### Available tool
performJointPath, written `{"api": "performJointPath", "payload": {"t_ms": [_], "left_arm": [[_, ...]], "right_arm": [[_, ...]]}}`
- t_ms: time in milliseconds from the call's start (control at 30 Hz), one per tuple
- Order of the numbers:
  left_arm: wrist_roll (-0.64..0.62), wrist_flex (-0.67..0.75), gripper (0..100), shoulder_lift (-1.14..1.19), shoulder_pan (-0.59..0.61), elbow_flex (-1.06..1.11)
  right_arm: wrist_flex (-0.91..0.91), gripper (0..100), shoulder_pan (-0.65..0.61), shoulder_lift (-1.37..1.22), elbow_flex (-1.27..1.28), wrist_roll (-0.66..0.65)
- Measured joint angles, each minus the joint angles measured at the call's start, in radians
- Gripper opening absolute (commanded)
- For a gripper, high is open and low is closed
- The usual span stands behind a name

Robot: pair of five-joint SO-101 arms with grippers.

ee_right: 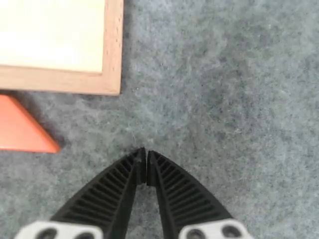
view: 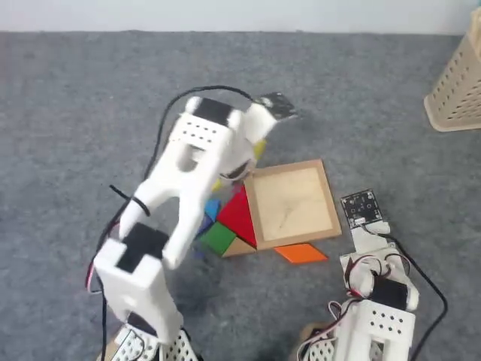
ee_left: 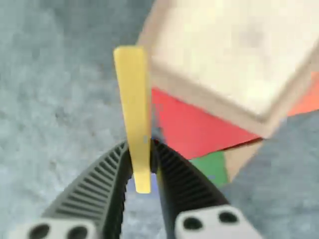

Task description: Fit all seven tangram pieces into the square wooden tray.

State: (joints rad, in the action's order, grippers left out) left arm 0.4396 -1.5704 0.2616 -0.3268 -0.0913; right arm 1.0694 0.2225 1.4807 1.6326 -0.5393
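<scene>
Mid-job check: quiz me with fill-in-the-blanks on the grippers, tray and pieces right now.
The yellow piece is clamped by the ___ gripper.
The right gripper has its jaws ___.
The wooden tray holds ___ pieces.
The orange piece lies ___ the tray, on the carpet.
Missing: left; shut; no; outside.

Blue piece (view: 212, 208) mostly behind left arm (view: 184, 177), orange piece (ee_right: 20, 130) cut by edge

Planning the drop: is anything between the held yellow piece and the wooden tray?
Nothing visible does. The left gripper holds the yellow piece on edge near a corner of the wooden tray; its floor is bare, and the red piece lies outside, beside its rim.
</scene>
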Motion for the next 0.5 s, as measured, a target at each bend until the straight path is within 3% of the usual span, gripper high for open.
{"api": "performJointPath", "payload": {"t_ms": [200, 500], "left_arm": [[0.003, 0.023, 1, -0.018, -0.135, 0.002], [-0.002, 0.129, 1, 0.147, -0.25, -0.009]], "right_arm": [[0.0, 0.9, 0.0, 0.0, 0.0, 0.0], [0.0, 0.9, 0.0, 0.0, 0.0, 0.0]]}}
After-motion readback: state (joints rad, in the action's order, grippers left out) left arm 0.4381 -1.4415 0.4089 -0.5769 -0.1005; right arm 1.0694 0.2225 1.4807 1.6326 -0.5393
